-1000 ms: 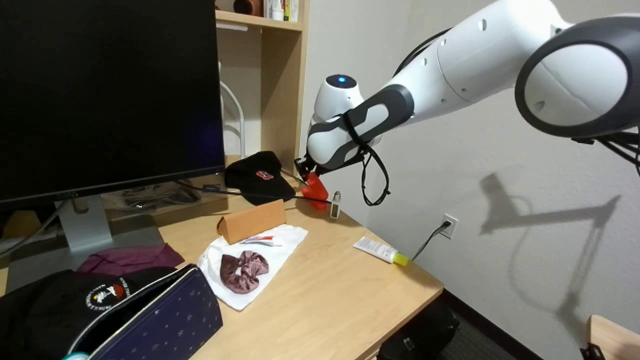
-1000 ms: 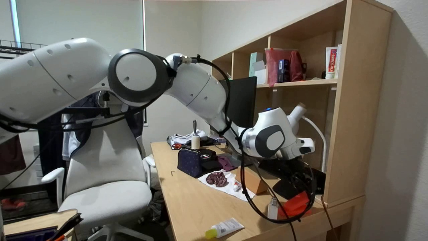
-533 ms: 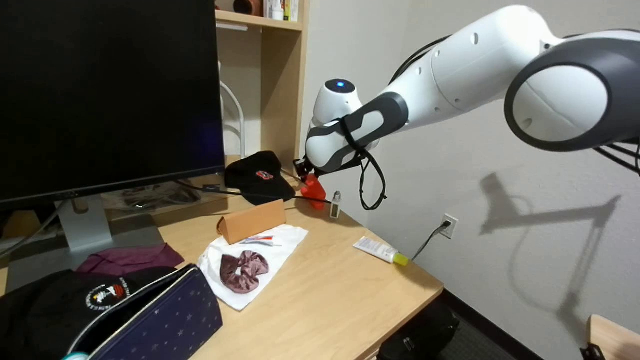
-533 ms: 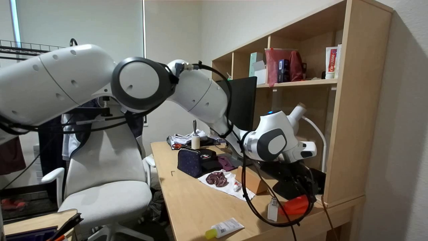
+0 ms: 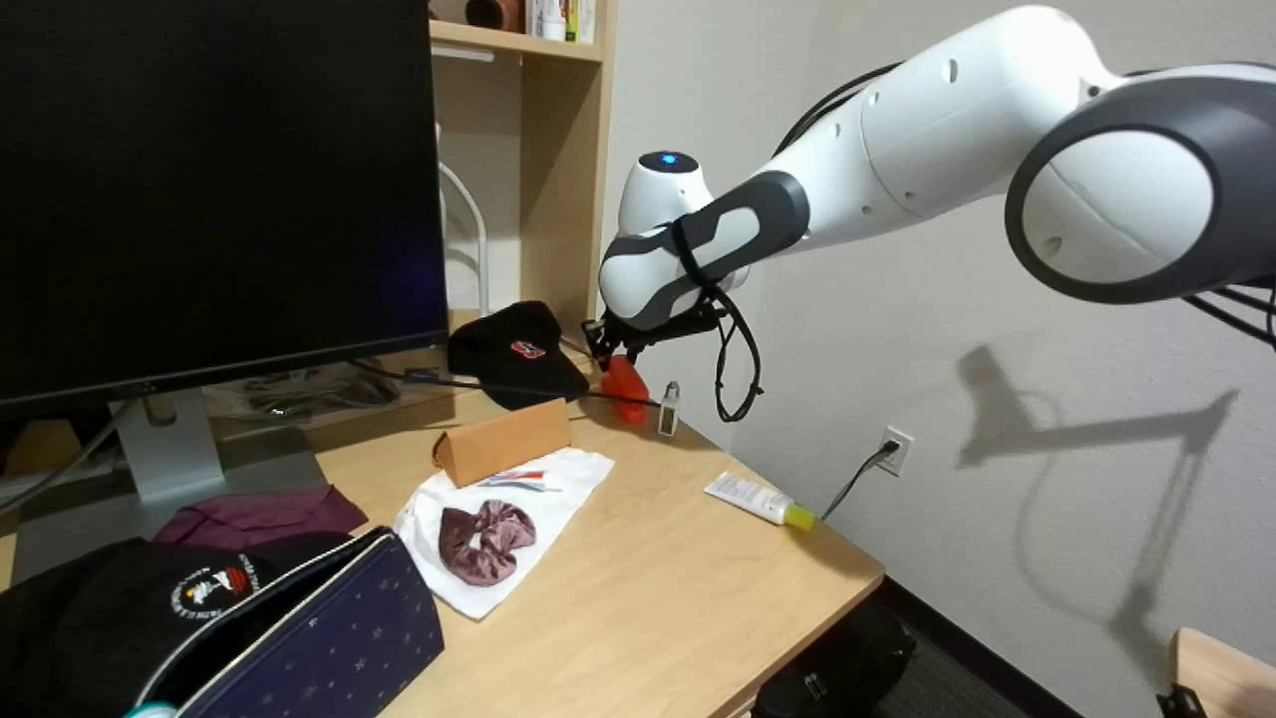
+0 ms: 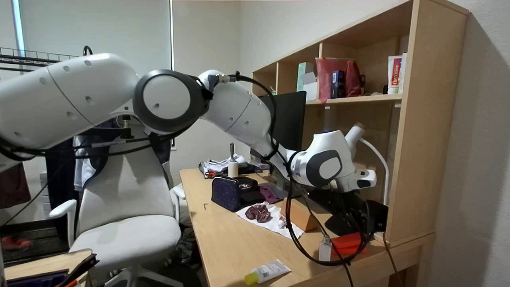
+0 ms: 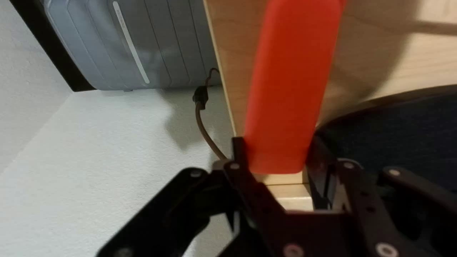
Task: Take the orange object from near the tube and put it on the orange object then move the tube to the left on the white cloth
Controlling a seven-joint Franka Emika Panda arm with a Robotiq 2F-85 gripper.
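Note:
A red-orange elongated object [image 5: 625, 387] is at the far corner of the desk; it also shows in an exterior view [image 6: 346, 244]. In the wrist view the object [image 7: 292, 82] has its near end between the fingers of my gripper [image 7: 276, 153], which press on both sides. In an exterior view the gripper [image 5: 618, 349] is just above it. I cannot tell whether the object touches the desk. A tan-orange triangular case [image 5: 508, 441] lies at the back of the white cloth [image 5: 576, 477], with a small tube [image 5: 520, 481] beside it. A larger white tube [image 5: 753, 496] with a yellow-green cap lies apart.
A small glass bottle [image 5: 669, 411] stands close beside the red-orange object. A black cap [image 5: 518, 349], a cable and the shelf unit [image 6: 422, 131] are near the gripper. A scrunchie [image 5: 486, 543] lies on the cloth. A starry pouch [image 5: 329, 638] and monitor are further off.
The elbow has lowered, and my wrist has shifted slightly and changed tilt. The red-orange object has turned with the gripper and now looks flatter. The other desk objects have not moved.

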